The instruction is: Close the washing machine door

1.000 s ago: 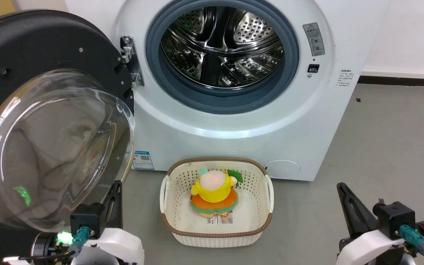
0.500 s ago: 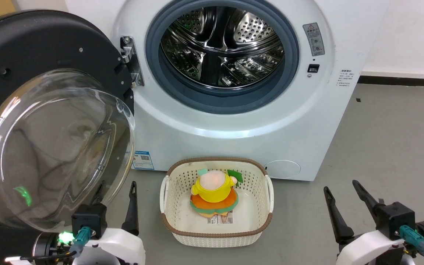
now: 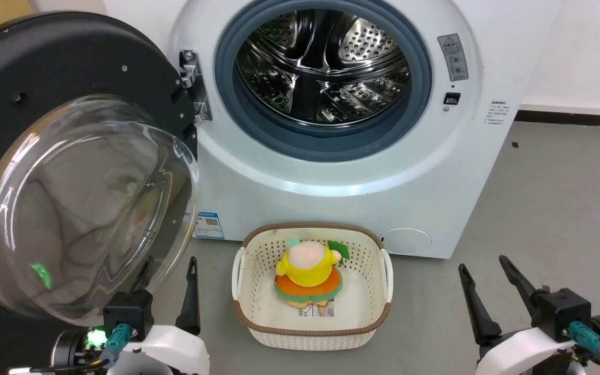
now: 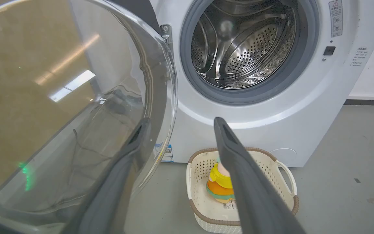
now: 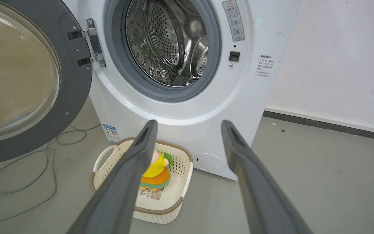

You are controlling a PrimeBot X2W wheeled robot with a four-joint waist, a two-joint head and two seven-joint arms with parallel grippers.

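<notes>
The washing machine door (image 3: 60, 62) stands wide open at the left, a black disc with a bulging glass bowl (image 3: 86, 208), hinged (image 3: 196, 88) beside the porthole. The white washing machine (image 3: 341, 172) shows its steel drum (image 3: 326, 67) and grey gasket. My left gripper (image 3: 169, 271) is open at the lower left, just below the glass bowl, with one finger partly behind the glass. In the left wrist view the left gripper (image 4: 181, 121) is empty, with the door (image 4: 60, 97) close at its left. My right gripper (image 3: 482, 264) is open and empty at the lower right, and it (image 5: 189, 123) faces the machine.
A cream perforated basket (image 3: 310, 333) stands on the grey floor before the machine, holding a yellow and orange plush toy (image 3: 308, 271). A thin cable (image 5: 18, 182) lies on the floor under the door. A white wall (image 5: 336, 65) runs to the right of the machine.
Both grippers were shut one second ago and have opened. The head camera has shifted slightly, so the whole picture sits a little further right.
</notes>
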